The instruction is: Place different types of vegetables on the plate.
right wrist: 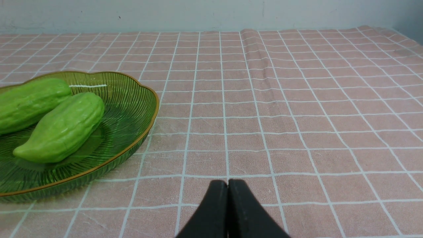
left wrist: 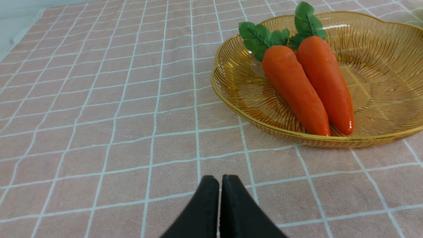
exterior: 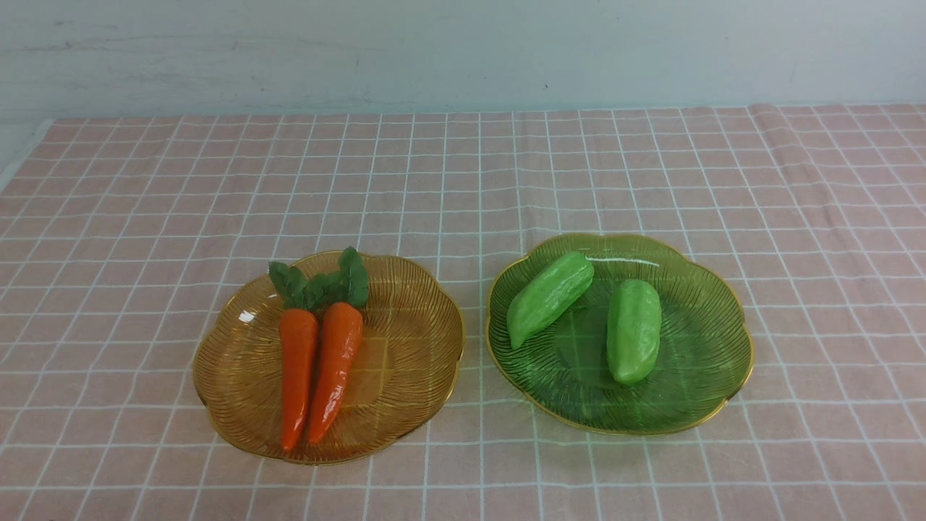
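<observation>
A pink cloth with a white grid (exterior: 463, 181) covers the table up to a pale wall (exterior: 463, 51). Wide bare cloth lies far of both plates and out to the left and right edges. On the left, a ribbed amber glass plate (exterior: 419, 340) holds two orange toy carrots with green leafy tops (exterior: 318, 362), side by side and touching. Just to its right, a ribbed green glass plate (exterior: 702, 347) holds two light green toy gourds (exterior: 633, 331), slightly apart. The left gripper (left wrist: 219, 180) and right gripper (right wrist: 227, 183) each have black jaws pressed together, holding nothing, above bare cloth.
</observation>
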